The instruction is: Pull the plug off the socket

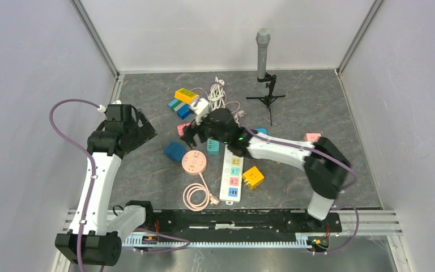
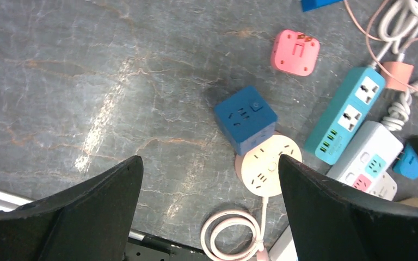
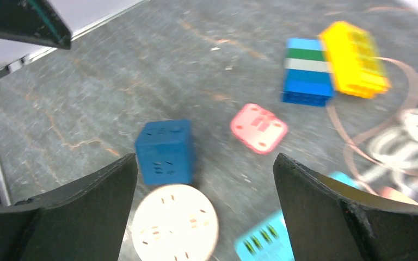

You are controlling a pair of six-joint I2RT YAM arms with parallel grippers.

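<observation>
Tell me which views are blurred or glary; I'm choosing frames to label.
Right wrist: motion-blurred, the blue cube socket and yellow block smeared. Left wrist: sharp, with a pale glare streak on the table. Top external: sharp, evenly lit.

The right wrist view is smeared with blur, and the teal strip (image 3: 264, 239) between the fingers of the right gripper (image 3: 205, 160) runs off the bottom edge. Beside the left gripper (image 2: 210, 159), the white strip (image 2: 359, 147) slips behind one finger (image 2: 348, 217), and a blue block (image 2: 318, 3) far ahead is cut by the top edge
</observation>
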